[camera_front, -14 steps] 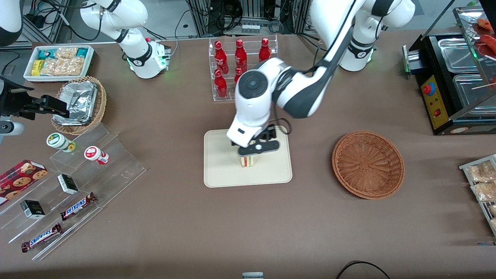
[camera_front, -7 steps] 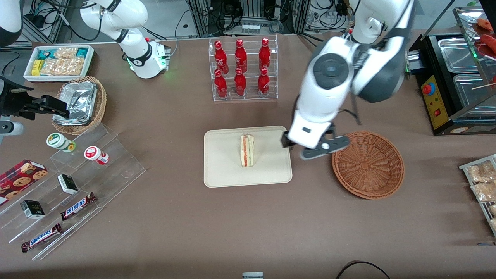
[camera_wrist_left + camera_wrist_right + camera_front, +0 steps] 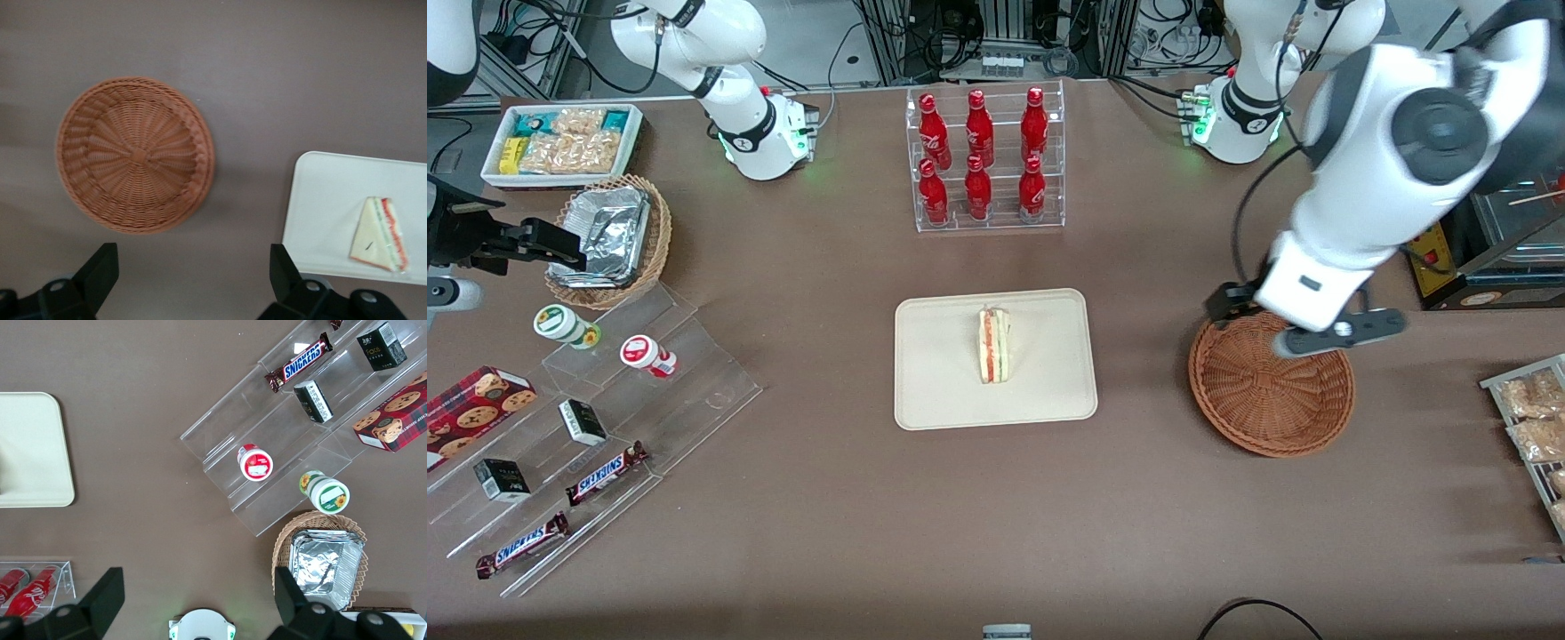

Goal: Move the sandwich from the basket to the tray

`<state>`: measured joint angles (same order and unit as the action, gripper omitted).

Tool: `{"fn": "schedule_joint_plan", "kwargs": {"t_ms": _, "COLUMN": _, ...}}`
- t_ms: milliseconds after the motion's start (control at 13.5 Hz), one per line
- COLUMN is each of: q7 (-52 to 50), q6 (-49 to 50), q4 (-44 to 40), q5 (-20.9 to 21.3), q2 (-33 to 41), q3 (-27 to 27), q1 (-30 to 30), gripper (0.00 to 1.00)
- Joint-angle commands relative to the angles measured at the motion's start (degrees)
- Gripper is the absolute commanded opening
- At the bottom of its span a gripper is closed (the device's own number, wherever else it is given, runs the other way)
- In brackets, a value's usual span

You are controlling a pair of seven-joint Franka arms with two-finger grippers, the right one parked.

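The brown desk (image 3: 854, 498) carries the cream tray (image 3: 938, 391) near its middle and the reddish-brown basket (image 3: 1272, 400) toward the working arm's end, apart from the tray. A clear rack of red bottles (image 3: 983, 160) stands farther from the front camera than the tray. The gripper (image 3: 1303, 322) hangs above the basket's rim, on the edge farther from the camera; its fingers (image 3: 100, 270) are spread wide and hold nothing. The sandwich (image 3: 994, 345) lies on the tray's middle, long axis running from the tray's near edge to its farther edge, its narrow tip toward the front camera.
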<state>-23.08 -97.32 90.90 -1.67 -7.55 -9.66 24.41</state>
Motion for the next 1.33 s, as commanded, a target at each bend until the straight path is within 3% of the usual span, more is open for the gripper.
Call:
{"fn": "schedule_joint_plan", "kwargs": {"t_ms": 0, "q7": 8.0, "q6": 0.4, "q4": 7.1, "q5": 0.4, "q2": 7.2, "q3": 0.7, "q1": -4.7, "gripper": 1.00}}
{"fn": "schedule_joint_plan", "kwargs": {"t_ms": 295, "q7": 16.7, "q6": 2.9, "q4": 7.4, "q5": 0.4, "q2": 9.3, "q3": 0.7, "q1": -10.7, "gripper": 1.00}}
{"fn": "schedule_joint_plan", "kwargs": {"t_ms": 517, "q7": 18.9, "q6": 3.1, "q4": 7.8, "q5": 0.3, "q2": 10.5, "q3": -0.7, "q1": -11.7, "gripper": 1.00}}
{"fn": "schedule_joint_plan", "kwargs": {"t_ms": 960, "q7": 23.1, "q6": 3.0, "q4": 1.0, "q5": -0.3, "q2": 6.2, "q3": -0.5, "q1": -14.2, "gripper": 1.00}}
{"fn": "schedule_joint_plan", "kwargs": {"t_ms": 1034, "q7": 23.8, "q6": 2.9, "q4": -0.4, "q5": -0.4, "q2": 5.0, "q3": 0.2, "q1": -15.4, "gripper": 1.00}}
{"fn": "schedule_joint_plan", "kwargs": {"t_ms": 1255, "q7": 23.2, "q6": 3.9, "q4": -6.3, "q5": -0.2, "q2": 1.7, "q3": 11.2, "q1": -24.9, "gripper": 1.00}}
